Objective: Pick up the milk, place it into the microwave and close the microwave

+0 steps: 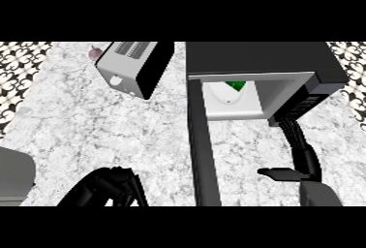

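milk (230,97) inside open microwave (286,58) at 1 o'clock
right hand (304,155) at 4 o'clock, fingers (292,131) straight, reaching the microwave's front corner; door (204,160) stands just left of it. left hand (111,186) at 7 o'clock, open or closed i cannot tell.

Ahead of my right hand (306,160), the milk (230,100) stands inside the microwave (257,55). The cavity's roof hides its upper end. My fingertips (289,128) merge with the dark front panel, so I cannot tell whether they touch it. Left of my left hand (107,186), a grey shape (14,177) is cut by the edge. Far ahead, a pinkish thing (94,52) is too small to name.
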`<state>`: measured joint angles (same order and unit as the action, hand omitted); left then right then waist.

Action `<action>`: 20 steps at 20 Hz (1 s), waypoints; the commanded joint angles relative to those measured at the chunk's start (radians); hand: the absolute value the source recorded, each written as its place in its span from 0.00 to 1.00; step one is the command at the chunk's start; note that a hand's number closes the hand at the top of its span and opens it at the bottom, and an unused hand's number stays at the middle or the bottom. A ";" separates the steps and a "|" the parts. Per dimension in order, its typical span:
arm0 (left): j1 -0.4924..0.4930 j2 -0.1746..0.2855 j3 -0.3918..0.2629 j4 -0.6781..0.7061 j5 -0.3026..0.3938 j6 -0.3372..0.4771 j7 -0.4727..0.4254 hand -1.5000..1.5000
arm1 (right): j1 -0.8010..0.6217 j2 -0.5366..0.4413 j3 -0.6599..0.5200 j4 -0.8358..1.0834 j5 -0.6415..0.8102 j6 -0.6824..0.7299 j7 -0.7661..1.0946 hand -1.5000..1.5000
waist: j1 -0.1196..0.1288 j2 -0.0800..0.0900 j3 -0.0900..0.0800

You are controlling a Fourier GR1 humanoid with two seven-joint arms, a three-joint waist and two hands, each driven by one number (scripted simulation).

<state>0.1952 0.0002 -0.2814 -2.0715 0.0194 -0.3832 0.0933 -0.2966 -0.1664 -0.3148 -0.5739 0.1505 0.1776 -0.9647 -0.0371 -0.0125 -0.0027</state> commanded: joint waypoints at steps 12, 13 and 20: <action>-0.312 0.000 -0.373 0.625 -0.233 0.313 -0.215 1.00 | 0.440 -0.053 0.074 -0.557 -0.111 0.158 0.069 0.00 | -0.007 0.013 0.000; -0.354 0.000 -0.409 0.627 -0.207 0.356 -0.170 1.00 | 0.503 -0.082 0.068 -0.612 -0.124 0.184 0.052 0.00 | -0.011 0.012 0.000; -0.472 0.000 -0.555 0.890 -0.105 0.639 -0.369 1.00 | 0.583 -0.118 0.107 -0.807 -0.215 0.266 0.094 0.00 | -0.028 0.017 -0.001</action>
<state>-0.2409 0.0029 -0.7252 -1.2947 -0.1267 0.1005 -0.2013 0.2501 -0.2585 -0.2194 -1.2790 -0.0122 0.3293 -0.8587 -0.0569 0.0014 -0.0031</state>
